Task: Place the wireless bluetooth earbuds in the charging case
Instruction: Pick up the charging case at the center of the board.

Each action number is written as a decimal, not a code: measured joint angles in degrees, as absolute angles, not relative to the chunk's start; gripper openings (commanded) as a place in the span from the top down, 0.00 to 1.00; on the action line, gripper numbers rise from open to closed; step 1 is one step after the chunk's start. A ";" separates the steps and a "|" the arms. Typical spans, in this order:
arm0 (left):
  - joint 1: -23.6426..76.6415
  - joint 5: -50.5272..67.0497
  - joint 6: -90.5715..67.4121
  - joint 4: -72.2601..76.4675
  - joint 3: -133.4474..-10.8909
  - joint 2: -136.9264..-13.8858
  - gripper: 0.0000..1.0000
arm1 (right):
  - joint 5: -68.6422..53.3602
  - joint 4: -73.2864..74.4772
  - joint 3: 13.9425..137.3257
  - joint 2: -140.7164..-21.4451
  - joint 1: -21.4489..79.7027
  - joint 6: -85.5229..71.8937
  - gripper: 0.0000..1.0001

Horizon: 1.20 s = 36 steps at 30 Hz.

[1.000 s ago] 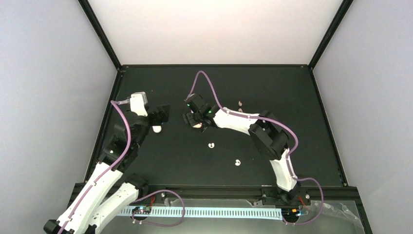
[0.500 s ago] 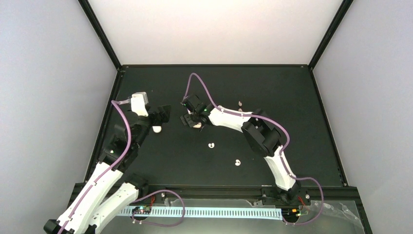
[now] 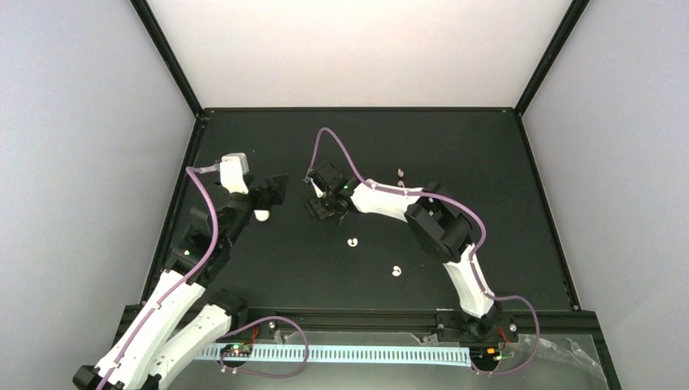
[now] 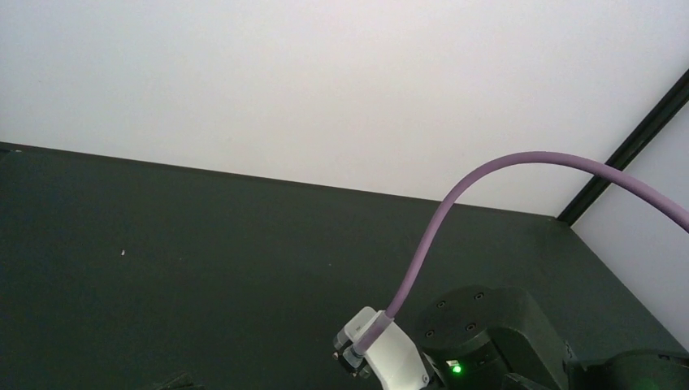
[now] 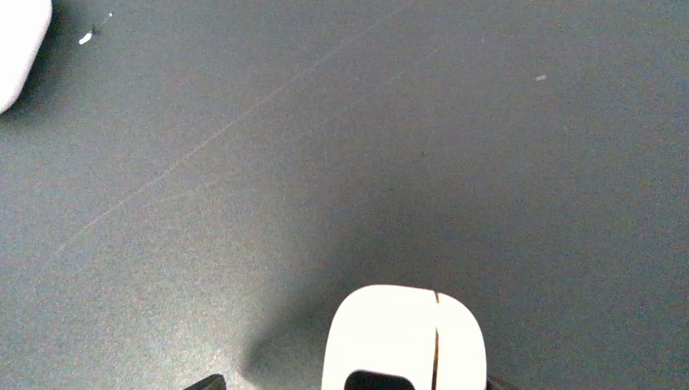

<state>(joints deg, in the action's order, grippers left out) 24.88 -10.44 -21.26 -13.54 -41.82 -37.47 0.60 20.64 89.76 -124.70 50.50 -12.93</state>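
A white charging case (image 5: 404, 337) with a thin seam lies on the dark table between my right gripper's (image 5: 349, 383) jaws. The left fingertip (image 5: 205, 382) stands apart from the case and the right one is at its edge, so the gripper looks open. In the top view the right gripper (image 3: 323, 206) covers this case. Two curled earbuds (image 3: 352, 241) (image 3: 396, 271) lie nearer the arms. A slim earbud (image 3: 400, 172) lies behind the right arm. My left gripper (image 3: 274, 189) hovers by a second white case (image 3: 262, 215); its jaws do not show clearly.
The second case's corner shows at the right wrist view's top left (image 5: 18, 49), with a tiny white speck (image 5: 85, 37) beside it. The left wrist view shows the right arm's wrist (image 4: 487, 333), its purple cable (image 4: 455, 203) and the white back wall.
My right wrist has turned and shifted slightly left, so the gripper now covers the case that showed below it before. The left arm and the earbuds have not moved.
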 measured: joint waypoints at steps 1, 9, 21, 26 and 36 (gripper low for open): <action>24.88 -10.31 -21.26 -13.52 -41.82 -37.47 0.01 | 0.45 20.80 89.41 -124.42 50.50 -12.93 0.21; 24.88 -9.85 -21.26 -13.39 -41.71 -37.43 0.01 | 2.13 22.33 89.06 -123.96 50.54 -12.82 0.29; 24.88 -9.76 -21.26 -13.19 -41.41 -36.69 0.01 | 4.25 25.36 91.42 -124.07 50.83 -13.19 0.39; 24.88 -9.72 -21.26 -13.19 -41.30 -36.69 0.01 | 4.89 25.98 92.27 -125.60 50.89 -13.17 0.39; 24.88 -9.56 -21.26 -13.19 -41.19 -36.69 0.01 | 6.15 26.17 93.17 -126.39 50.98 -12.47 0.51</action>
